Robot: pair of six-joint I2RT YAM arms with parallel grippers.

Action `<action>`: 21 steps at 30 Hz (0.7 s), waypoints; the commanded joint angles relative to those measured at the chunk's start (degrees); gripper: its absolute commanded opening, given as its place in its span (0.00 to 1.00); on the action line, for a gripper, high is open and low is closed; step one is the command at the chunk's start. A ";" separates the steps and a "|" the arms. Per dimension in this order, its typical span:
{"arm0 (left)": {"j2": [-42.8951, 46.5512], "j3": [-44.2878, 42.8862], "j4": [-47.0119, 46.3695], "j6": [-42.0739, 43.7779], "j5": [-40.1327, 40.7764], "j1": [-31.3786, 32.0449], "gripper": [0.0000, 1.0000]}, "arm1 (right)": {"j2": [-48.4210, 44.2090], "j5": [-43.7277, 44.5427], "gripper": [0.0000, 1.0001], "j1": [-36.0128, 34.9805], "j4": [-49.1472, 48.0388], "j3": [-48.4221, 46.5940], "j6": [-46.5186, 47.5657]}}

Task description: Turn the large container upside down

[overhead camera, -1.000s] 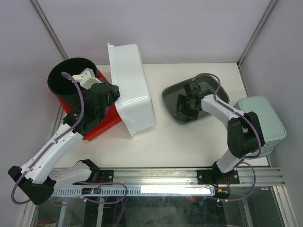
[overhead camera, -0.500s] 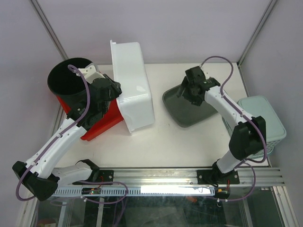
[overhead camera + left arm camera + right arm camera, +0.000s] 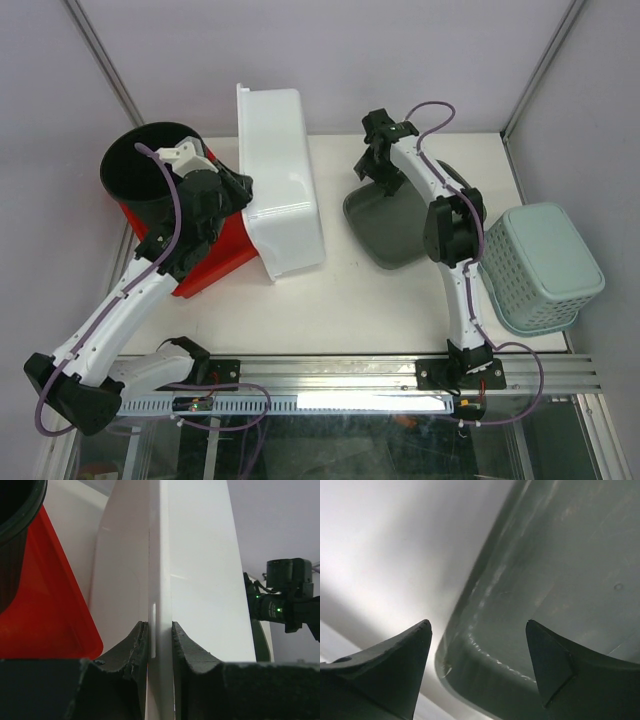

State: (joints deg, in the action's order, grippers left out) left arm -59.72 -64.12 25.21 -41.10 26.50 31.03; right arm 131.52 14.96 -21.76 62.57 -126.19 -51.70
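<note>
Container [image 3: 283, 180] rim sits pinched between left jaws (apparently tipped sideways).

The left arm [image 3: 112, 315] and right arm [image 3: 466, 300] share white link shells joined by black joint housings. A thin purple cable [image 3: 177, 215] runs along each, looping free near the wrist. The left end effector [image 3: 158, 632] and right end effector [image 3: 477, 625] have dark, rough-grained, wedge-shaped fingers [image 3: 395, 665]. Small green lights [image 3: 276, 608] glow on the right wrist's black camera housing. The bases [image 3: 452, 371] are black.
</note>
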 commanded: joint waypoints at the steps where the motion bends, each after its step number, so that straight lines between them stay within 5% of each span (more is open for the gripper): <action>1: 3.14 1.36 -3.60 -0.48 -2.63 -0.35 0.00 | -0.99 -1.93 0.79 0.73 -0.71 1.59 -4.31; 21: 6.72 4.30 -3.52 0.50 -1.92 -0.36 0.00 | 4.03 -3.04 0.74 0.89 -4.18 -0.58 -5.46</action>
State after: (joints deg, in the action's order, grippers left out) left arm -54.61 -60.16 24.36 -40.84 25.36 31.03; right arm 134.50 11.27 -20.97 59.81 -123.04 -55.31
